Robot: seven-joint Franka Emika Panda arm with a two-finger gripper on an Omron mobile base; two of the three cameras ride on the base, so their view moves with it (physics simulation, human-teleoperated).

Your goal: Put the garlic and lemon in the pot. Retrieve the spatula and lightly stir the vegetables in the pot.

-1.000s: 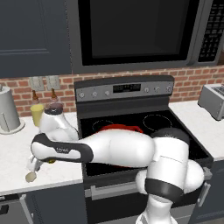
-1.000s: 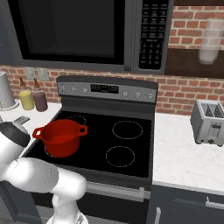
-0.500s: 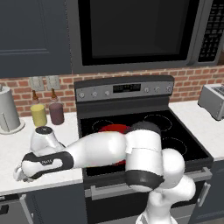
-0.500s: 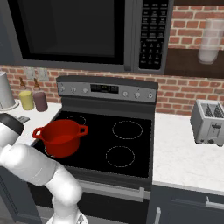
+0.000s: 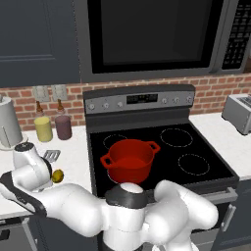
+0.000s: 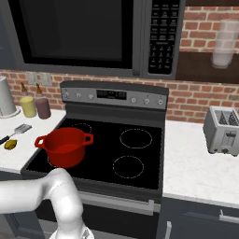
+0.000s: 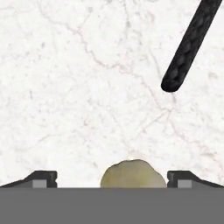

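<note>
My gripper (image 7: 112,177) is wide open and empty, straddling the garlic (image 7: 133,174) at bottom centre of the hand view. It's round, so an off-centre squeeze could squirt it toward the spatula (image 7: 191,43) handle, upper right.

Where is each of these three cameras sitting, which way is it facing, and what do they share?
Left base view: behind the arm's left, facing the stove; white arm reaches left over the counter.
Right base view: behind its right, same stove; arm at lower left.
Hand view: on the hand, looking down at the garlic between the open gripper tips, spatula handle nearby.
Both base views share the pot, lemon.
</note>
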